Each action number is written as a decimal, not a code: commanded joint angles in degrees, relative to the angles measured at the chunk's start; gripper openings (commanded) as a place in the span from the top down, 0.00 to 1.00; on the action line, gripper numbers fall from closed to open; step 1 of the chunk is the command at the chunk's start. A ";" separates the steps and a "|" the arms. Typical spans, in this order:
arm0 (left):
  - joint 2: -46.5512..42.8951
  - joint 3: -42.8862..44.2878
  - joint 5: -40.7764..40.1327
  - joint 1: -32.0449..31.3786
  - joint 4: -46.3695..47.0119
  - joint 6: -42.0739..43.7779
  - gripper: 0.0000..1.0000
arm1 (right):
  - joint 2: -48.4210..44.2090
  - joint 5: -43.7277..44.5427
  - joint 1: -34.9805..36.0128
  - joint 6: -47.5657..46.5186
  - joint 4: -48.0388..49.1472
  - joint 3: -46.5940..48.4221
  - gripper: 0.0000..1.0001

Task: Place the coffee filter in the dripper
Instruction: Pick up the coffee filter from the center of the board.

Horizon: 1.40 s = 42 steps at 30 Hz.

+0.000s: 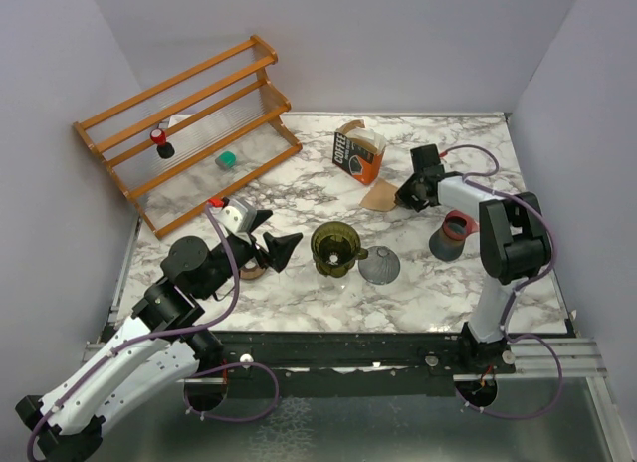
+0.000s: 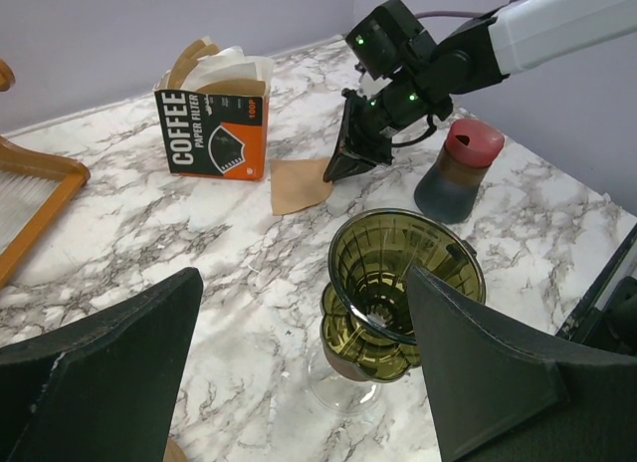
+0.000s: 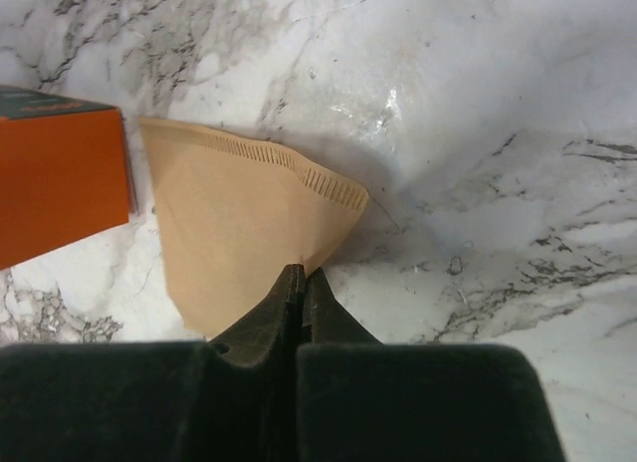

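marble tabletop, grey walls around. the brown coffee filter lies flat just beside the orange filter box. the right gripper pinches its near edge, jaws tight together, likely to lift it. the left gripper hangs wide open and empty, facing the green dripper, perhaps to steady it.
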 commanded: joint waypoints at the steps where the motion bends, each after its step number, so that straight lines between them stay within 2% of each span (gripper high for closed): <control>1: 0.16 -0.06 -0.04 0.37 -0.25 0.39 0.15 | -6.35 2.38 -0.22 -2.76 -1.34 -0.87 1.00; 6: 0.28 0.60 -2.42 0.37 1.11 -1.07 0.15 | -13.30 2.77 -0.22 -6.59 -2.27 -1.70 0.99; 12: 1.80 6.36 -2.75 0.37 0.18 -1.92 0.14 | -21.32 1.41 -0.11 -14.91 -3.42 -1.56 0.99; 22: 6.58 16.08 -0.91 0.37 -5.18 -1.74 0.14 | -31.75 -9.85 2.97 -30.39 -4.03 3.58 0.99; 30: 7.09 19.96 -0.56 0.35 -8.44 -1.64 0.14 | -34.33 -18.53 10.46 -41.68 -8.06 11.12 1.00; 35: 7.76 22.33 1.24 0.35 -12.30 0.62 0.13 | -34.15 -24.39 17.01 -51.81 -12.95 16.10 1.00; 38: 9.10 25.32 1.99 0.35 -18.27 1.92 0.12 | -32.62 -24.53 21.56 -58.03 -18.21 20.04 1.00; 42: 10.84 29.11 3.51 0.37 -27.15 3.31 0.10 | -30.58 -19.47 29.13 -65.13 -24.03 24.09 1.00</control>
